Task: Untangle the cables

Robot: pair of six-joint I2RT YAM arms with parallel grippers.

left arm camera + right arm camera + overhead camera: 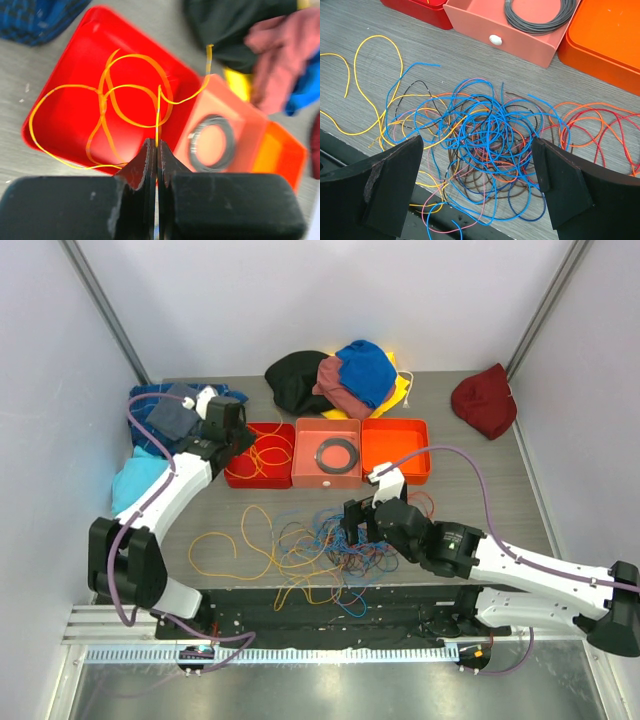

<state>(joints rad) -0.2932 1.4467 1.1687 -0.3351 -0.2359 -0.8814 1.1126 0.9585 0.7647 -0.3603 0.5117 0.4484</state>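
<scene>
Left wrist: left gripper pinches yellow cable over red tray, far-left | right gripper gapes wide above tangled cables, mid near edge | I judge next: drop yellow, pull one blue strand

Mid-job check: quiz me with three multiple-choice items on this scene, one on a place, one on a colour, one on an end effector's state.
1. Where does the dark grey coiled ring lie?
A: red tray. B: middle salmon-pink plastic tray. C: bare table.
2. What colour is the thin wire held by the left end effector?
A: blue. B: yellow. C: brown.
3. The right end effector is:
A: open over the tangled pile of thin wires. B: shut on a blue wire. C: shut, empty.

Key: 1 B, the ring sits inside that tray. 2 B, a yellow strand is pinched between its closed jaws. 3 A, its jaws stand wide apart above the pile.
</scene>
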